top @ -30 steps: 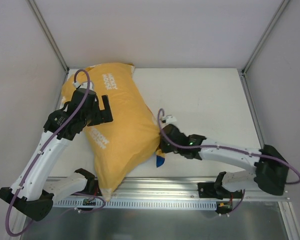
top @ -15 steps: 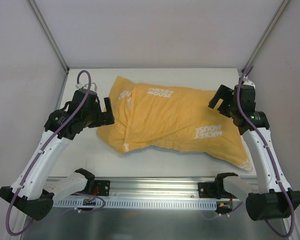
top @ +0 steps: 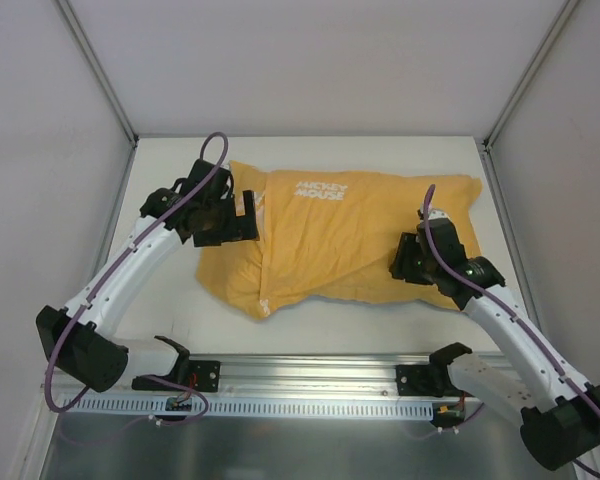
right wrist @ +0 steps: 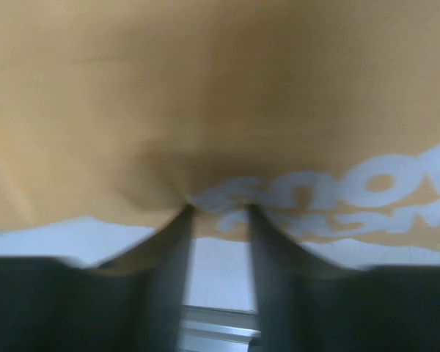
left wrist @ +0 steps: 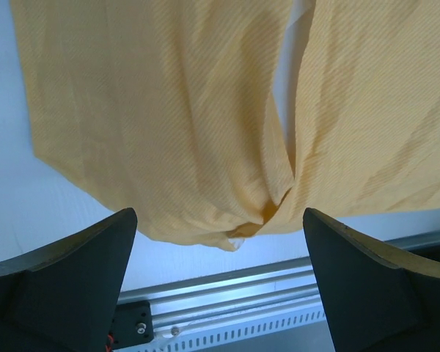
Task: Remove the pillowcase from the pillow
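Left wrist view: pillowcase encloses the pillow, left gripper gaping; right gripper narrow, hold unclear.

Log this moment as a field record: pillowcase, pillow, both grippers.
pillowcase: yellow, lying across the table, lettering up, not yet off
pillow: only a white strip shows through the case's slit
left gripper: open, over the slit end
right gripper: fingers close together at the case's near edge; view blurred, grip unclear
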Controlling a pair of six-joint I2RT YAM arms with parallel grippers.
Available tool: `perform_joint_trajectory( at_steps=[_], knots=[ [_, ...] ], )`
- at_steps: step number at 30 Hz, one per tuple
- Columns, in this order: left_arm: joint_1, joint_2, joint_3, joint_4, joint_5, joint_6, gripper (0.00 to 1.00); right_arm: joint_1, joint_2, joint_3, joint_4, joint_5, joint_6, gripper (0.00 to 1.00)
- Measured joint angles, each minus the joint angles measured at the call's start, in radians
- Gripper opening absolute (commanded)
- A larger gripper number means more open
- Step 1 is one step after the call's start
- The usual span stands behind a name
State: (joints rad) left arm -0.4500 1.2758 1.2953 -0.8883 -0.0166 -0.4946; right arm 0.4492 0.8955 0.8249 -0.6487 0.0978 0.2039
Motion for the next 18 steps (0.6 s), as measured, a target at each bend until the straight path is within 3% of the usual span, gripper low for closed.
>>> perform_joint_trajectory(
  at_steps=[1,7,12,13,14,15,18],
  knots=[
    [0.000,0.014,0.000,0.009,0.015,-0.003,0.99,-0.020,0.013,-0.037,-0.005,0.024,0.002,0.01],
    [0.000,0.022,-0.001,0.038,0.056,-0.016,0.99,-0.266,0.031,-0.072,-0.040,0.091,0.008,0.01],
    [0.000,-0.015,-0.029,0.059,0.078,-0.034,0.99,-0.297,-0.058,-0.002,-0.060,0.140,0.004,0.02],
    [0.000,-0.018,-0.037,0.065,0.090,-0.039,0.99,-0.297,-0.066,0.014,-0.059,0.131,0.005,0.29],
    [0.000,-0.019,-0.044,0.071,0.097,-0.043,0.99,-0.295,-0.074,0.029,-0.056,0.120,0.014,0.46],
    [0.000,-0.019,-0.051,0.078,0.106,-0.048,0.99,-0.289,-0.080,0.036,-0.050,0.109,0.021,0.71],
    [-0.001,-0.018,-0.064,0.100,0.121,-0.072,0.99,-0.216,-0.095,0.037,-0.046,0.082,0.033,0.83]
  ],
)
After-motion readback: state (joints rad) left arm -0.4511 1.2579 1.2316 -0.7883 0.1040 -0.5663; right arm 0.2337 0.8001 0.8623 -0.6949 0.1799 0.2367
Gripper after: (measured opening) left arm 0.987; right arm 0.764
